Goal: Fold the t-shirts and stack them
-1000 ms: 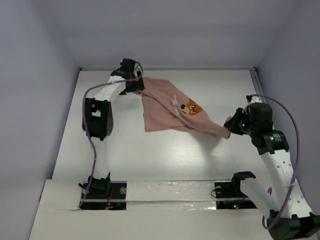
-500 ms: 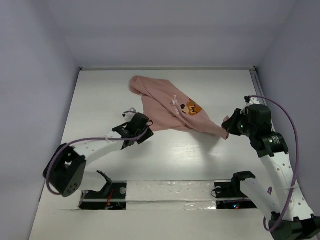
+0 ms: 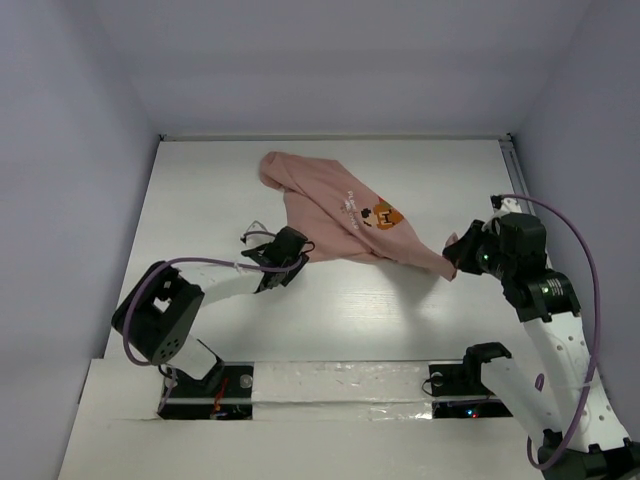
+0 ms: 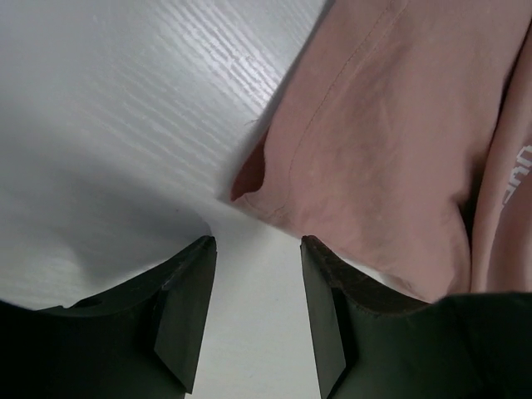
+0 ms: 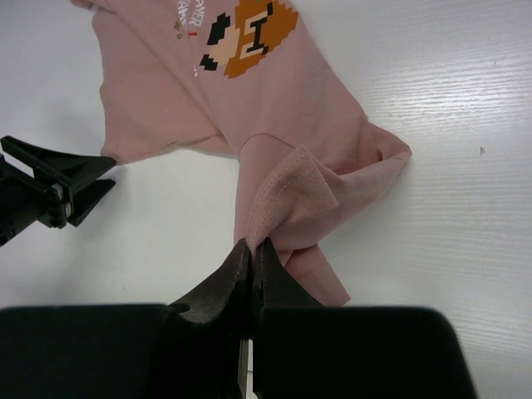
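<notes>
At the right gripper (image 5: 252,249) we see the jaws pressed together on a raised fold of the t-shirt (image 5: 274,133), pinched at a stitched edge. At the left gripper (image 4: 255,245) the jaws stand partly apart and empty, and a hemmed corner of the cloth lies just ahead of them on the table (image 3: 200,190). We judge the fabric light, soft and limp: it will drape and wrinkle rather than hold a shape, and it should slide easily on the smooth top. It is best taken at hems and corners. Beyond the right jaws the dusty-pink shirt spreads out crumpled and chest up, its orange-and-brown pixel graphic (image 5: 249,29) farther out and a bunched part farthest away.
</notes>
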Robot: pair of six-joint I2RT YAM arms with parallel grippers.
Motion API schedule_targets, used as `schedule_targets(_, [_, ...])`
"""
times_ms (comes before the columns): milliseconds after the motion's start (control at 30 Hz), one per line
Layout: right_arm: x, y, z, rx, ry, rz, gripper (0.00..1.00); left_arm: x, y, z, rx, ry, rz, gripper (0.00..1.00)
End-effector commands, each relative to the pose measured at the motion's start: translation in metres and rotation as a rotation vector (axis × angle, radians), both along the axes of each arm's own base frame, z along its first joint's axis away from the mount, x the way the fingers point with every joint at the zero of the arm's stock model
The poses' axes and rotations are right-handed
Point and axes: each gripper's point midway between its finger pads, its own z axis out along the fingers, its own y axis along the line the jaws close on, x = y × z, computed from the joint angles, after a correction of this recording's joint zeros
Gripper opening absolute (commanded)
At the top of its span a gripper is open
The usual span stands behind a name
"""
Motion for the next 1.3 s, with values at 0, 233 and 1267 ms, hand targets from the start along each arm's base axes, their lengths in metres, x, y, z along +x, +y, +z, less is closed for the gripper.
schedule_targets(0, [-0.002, 0.006, 0.013, 0.02, -0.037, 0.025, 0.0, 0.015, -0.002, -0.001, 0.016, -0.016, 0.07, 0.43])
schedule_targets(233, [-0.004, 0.006, 0.008, 0.023, -0.028, 0.03, 0.0, 0.024, -0.003, -0.006, 0.043, -0.012, 0.1, 0.28])
schedule_targets(1267, [-0.1, 0.068, -0.063, 0.092, 0.442, 0.408, 0.97, 0.04, 0.202, 0.193, 0.34, -0.387, 0.204, 0.0])
